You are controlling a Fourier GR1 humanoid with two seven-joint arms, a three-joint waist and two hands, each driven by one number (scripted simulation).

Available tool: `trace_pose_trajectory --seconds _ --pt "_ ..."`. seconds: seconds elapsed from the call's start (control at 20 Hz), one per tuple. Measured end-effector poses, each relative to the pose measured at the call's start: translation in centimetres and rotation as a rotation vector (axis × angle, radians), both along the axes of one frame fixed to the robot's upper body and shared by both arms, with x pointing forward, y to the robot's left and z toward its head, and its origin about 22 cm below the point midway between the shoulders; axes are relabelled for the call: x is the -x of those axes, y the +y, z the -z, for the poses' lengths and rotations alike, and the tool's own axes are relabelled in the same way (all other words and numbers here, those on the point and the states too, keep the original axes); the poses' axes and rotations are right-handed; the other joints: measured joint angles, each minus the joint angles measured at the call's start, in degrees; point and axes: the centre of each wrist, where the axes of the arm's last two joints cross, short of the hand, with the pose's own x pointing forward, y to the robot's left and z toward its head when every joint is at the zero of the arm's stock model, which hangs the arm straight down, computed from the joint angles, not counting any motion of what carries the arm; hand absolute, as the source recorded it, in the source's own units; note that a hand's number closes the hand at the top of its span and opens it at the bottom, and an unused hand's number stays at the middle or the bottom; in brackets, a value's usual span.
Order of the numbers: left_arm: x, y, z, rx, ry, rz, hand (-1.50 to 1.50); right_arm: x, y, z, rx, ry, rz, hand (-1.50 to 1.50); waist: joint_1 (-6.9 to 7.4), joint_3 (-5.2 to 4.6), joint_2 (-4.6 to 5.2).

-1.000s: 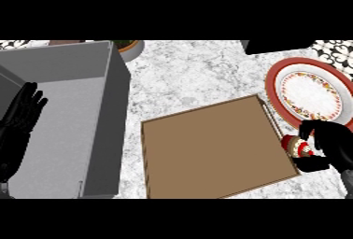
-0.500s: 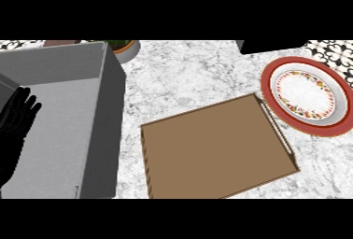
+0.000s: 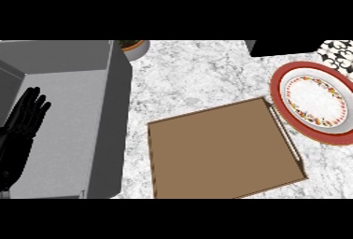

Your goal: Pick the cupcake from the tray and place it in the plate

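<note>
The cupcake shows nowhere in this view. The brown tray [image 3: 221,154] lies flat on the marble counter [image 3: 193,79] with nothing on it, and the red-rimmed plate [image 3: 314,100] just beside the tray's right edge holds nothing either. Where the cupcake is cannot be told from here. The right hand is out of view, so it cannot be told whether it holds anything. The left hand [image 3: 21,130] rests at the left edge over the open grey box [image 3: 76,116], fingers straight and close together, holding nothing and well apart from the tray. A small pot [image 3: 134,46] stands at the far edge of the counter, beside the grey box's corner. As for handling, a cupcake is most likely light and soft: a crumbly cake in a thin paper case under a top that smears at a touch. The better hold is probably low on the sides of the case, thumb against fingers, kept upright. It would then be set down on the flat middle of the plate rather than on its sloping rim.
</note>
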Motion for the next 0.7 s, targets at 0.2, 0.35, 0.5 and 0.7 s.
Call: trace_pose_trajectory --seconds 0.2,0.35,0.5,0.7 --pt "-0.5 -0.7 0.1 0.006 -0.027 0.040 0.00 1.5 -2.4 -1.0 -0.037 -0.031 -0.024 1.50 1.93 -0.04 0.10" --pt "-1.1 -1.2 0.0 0.000 -0.042 0.065 0.00 1.9 -3.2 -1.6 -0.044 -0.035 -0.040 1.50 3.24 -0.02 0.24" --pt "-1.6 -1.7 -0.1 -0.006 -0.049 0.090 0.00 1.6 -3.4 -1.5 -0.055 -0.015 -0.063 1.50 4.55 -0.08 0.34" --pt "-2.2 -2.1 -0.1 -0.012 -0.063 0.109 0.00 0.2 -2.6 -0.9 -0.088 0.008 -0.104 1.50 5.52 -0.11 0.31"
